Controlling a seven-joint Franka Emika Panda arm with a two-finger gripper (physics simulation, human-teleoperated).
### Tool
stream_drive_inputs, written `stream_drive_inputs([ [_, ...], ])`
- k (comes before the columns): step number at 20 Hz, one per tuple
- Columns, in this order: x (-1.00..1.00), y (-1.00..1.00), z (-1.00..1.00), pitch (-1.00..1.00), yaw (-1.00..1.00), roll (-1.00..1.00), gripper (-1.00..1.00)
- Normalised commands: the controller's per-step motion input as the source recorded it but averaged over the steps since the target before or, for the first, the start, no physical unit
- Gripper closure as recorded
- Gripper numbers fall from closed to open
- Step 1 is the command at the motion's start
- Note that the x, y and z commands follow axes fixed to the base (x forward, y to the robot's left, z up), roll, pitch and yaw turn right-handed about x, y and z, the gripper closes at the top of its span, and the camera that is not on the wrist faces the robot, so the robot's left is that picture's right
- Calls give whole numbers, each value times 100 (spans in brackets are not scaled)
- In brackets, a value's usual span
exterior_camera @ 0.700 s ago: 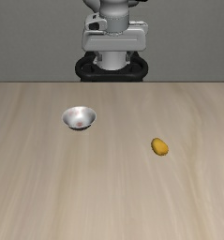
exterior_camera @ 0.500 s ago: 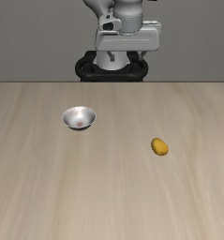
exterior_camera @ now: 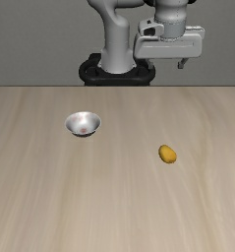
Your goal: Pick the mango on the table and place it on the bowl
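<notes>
Mango (exterior_camera: 167, 155) lying on table (exterior_camera: 50, 197), long axis slanting upper-left to lower-right, pincer (exterior_camera: 166, 62) spread wide

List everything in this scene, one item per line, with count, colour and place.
mango: one, yellow-orange, lying on the table toward the exterior view's right, apart from the bowl
bowl: one, silver metal, upright on the table toward the exterior view's left
table: one, pale wood grain, across the lower part of the view
wall: grey, behind the table
robot base: one, black, at the table's far edge
arm: one, white
gripper: one, white with dark fingers, open, high above the table, holding nothing
</notes>
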Motion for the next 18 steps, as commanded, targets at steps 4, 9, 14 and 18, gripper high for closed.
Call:
stream_drive_inputs([
  [4,100,0,0,0,0,0,-100],
  [9,100,0,0,0,0,0,-100],
  [14,20,20,-60,0,0,0,-100],
  [18,0,0,-100,0,0,0,-100],
])
